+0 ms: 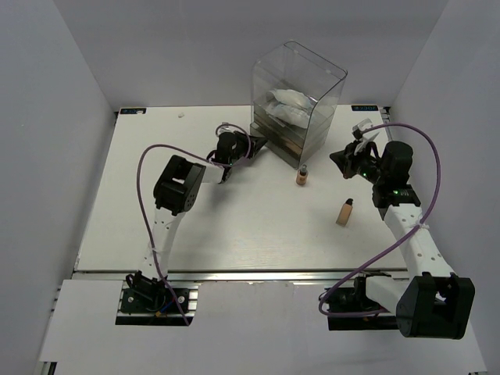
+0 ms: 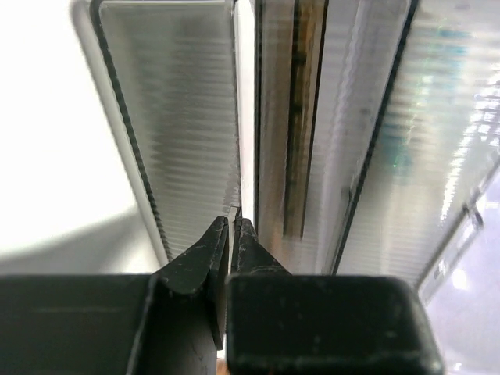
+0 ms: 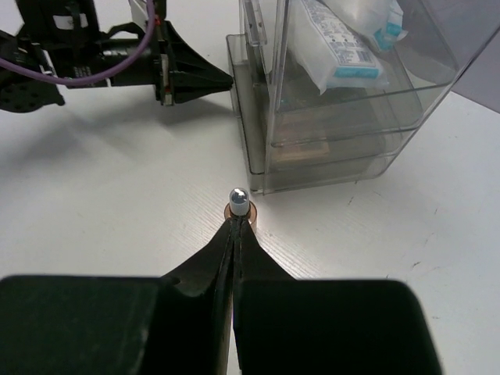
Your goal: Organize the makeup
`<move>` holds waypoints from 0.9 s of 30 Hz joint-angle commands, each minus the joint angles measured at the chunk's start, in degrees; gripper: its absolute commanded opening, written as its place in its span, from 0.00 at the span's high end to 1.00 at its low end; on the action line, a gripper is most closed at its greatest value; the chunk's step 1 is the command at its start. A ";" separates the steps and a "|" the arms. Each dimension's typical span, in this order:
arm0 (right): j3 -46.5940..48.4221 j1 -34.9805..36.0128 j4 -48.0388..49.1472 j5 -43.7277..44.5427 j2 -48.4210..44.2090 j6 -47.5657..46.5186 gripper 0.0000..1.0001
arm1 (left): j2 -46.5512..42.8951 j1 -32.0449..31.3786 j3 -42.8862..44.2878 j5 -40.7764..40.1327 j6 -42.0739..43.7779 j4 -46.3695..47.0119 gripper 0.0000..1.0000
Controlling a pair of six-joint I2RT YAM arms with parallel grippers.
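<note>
**Tabletop [image 1: 234,226] during sorting, read from the near edge outward.**

1. The lying foundation bottle [image 1: 344,212], tan with a dark cap, is seen apart from everything else and apparently rests on its side.
2. The upright foundation bottle [image 1: 301,175] is stood cap up, just in front of the clear drawer box [image 1: 328,86]. Both bottles are judged light, rigid and smooth-walled, and hence liable to slip or roll. The upright foundation bottle, being narrow-based, is judged easily toppled by a sideways touch. A hold across the body just below the cap is advised, with the jaws opened first.
3. The right claw [image 3: 237,234] is shown clenched on nothing. In the wrist view its tips are pointed at the cap of the upright foundation bottle; in the overhead view it is seen apart from that bottle.
4. The left claw [image 2: 233,234] is shown clenched at the front edge of a lower drawer [image 3: 250,117], which stands partly out. Whether a thin lip is pinched between the tips cannot be told.
5. White-and-light-blue packets [image 3: 344,47] are lodged in the box's upper compartment. They are judged soft and crushable, and best taken by an edge.
6. Peach-toned flat items [image 3: 301,148] are glimpsed in the lower drawers but are too blurred to be named.
</note>
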 commanded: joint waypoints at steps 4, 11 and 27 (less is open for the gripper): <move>-1.24 -0.20 -5.28 -0.63 -0.54 -3.48 0.91 | -12.06 0.36 -13.71 3.76 4.47 1.40 0.99; 0.60 -0.20 -16.79 -2.21 2.97 -10.95 0.42 | -19.01 1.68 -24.45 3.67 6.04 2.21 0.91; -6.95 0.14 -4.44 -7.49 11.75 -26.16 0.11 | -30.24 6.24 -19.97 5.61 25.28 -25.98 0.02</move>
